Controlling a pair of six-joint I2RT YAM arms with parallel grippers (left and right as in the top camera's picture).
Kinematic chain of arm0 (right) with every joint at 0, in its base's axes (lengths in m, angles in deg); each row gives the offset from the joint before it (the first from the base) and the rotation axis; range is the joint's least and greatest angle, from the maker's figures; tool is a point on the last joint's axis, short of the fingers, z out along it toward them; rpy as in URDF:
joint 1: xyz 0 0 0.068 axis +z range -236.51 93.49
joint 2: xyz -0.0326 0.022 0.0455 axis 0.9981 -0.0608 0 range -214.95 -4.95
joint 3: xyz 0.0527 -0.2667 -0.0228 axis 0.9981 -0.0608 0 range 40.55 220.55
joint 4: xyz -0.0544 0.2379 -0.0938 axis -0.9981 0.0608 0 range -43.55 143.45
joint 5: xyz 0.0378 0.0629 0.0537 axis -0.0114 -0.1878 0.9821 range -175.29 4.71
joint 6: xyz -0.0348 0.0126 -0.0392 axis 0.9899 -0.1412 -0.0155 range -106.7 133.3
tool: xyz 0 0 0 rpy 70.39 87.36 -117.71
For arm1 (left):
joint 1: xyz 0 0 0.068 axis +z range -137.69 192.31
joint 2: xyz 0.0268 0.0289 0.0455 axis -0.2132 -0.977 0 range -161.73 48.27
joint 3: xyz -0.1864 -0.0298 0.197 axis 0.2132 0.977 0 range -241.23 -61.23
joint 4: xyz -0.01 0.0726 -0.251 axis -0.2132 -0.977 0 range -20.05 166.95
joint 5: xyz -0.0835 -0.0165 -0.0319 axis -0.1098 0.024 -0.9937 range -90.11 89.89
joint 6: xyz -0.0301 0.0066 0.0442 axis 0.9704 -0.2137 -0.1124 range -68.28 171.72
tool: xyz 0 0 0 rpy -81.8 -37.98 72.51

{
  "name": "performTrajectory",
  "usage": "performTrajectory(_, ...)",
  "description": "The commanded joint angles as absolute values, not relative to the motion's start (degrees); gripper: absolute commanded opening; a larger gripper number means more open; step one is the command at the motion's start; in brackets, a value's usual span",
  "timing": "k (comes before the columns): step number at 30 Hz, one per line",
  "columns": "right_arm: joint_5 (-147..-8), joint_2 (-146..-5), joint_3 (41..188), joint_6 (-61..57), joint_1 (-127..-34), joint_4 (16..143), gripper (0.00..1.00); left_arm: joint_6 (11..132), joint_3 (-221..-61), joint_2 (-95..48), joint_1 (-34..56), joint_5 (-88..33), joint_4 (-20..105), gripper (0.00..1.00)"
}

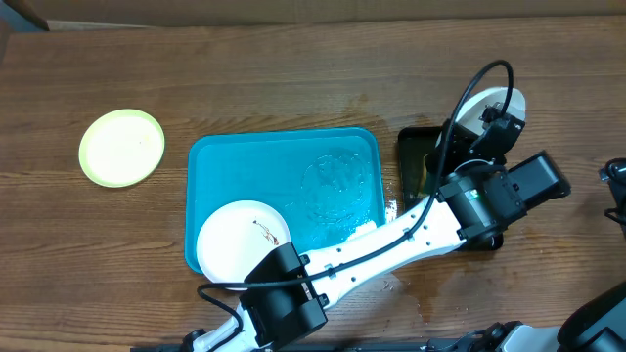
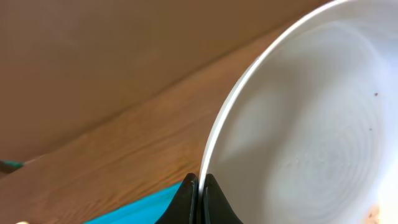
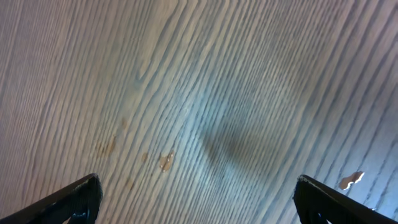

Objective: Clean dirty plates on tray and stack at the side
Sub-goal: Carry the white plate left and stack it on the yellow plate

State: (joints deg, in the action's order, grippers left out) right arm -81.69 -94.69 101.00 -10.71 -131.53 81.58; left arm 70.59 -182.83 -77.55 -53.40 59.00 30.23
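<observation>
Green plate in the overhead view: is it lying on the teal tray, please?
No, the green plate lies on the table, left of the tray and apart from it.

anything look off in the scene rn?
Yes: a glossy wet patch pools on the tray, on its right half, and wet marks spread onto the table by its lower right corner. The white plate on the tray has a brown smear. Nothing looks broken.
</observation>
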Motion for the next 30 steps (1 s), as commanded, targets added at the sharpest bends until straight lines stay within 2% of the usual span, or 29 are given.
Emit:
performTrajectory(1, -81.54, -93.9, 102.51, -11.17, -131.75, 81.21, 1.0, 70.24, -184.06, -77.75, -52.4, 55.94, 28.4, 0.04)
performTrajectory(3, -81.54, -93.9, 102.51, -11.17, -131.75, 81.21, 1.0, 76.21, -184.08, -77.6, -51.33, 54.8, 27.46, 0.04)
performTrajectory(5, -81.54, -93.9, 102.51, -11.17, -131.75, 81.21, 1.0, 76.03, -184.08, -77.6, -49.93, 45.93, 27.61, 0.04)
performTrajectory(10, -81.54, -93.9, 102.51, -11.15, -131.75, 81.21, 1.0, 77.94, -184.1, -77.38, -45.71, 35.24, 26.67, 0.04)
performTrajectory(15, -81.54, -93.9, 102.51, -11.17, -131.75, 81.21, 1.0, 78.15, -184.58, -76.24, -37.45, 11.18, 26.63, 0.04)
performTrajectory(19, -81.54, -93.9, 102.51, -11.17, -131.75, 81.21, 1.0, 78.15, -184.95, -75.52, -27.77, -4.93, 24.44, 0.04)
performTrajectory(22, -81.54, -93.9, 102.51, -11.17, -131.75, 81.21, 1.0, 78.15, -185.09, -74.58, -19.79, -12.43, 20.99, 0.04)
performTrajectory(30, -81.54, -93.9, 102.51, -11.17, -131.75, 81.21, 1.0, 77.46, -185.09, -72.15, 9.13, -12.76, 6.34, 0.04)
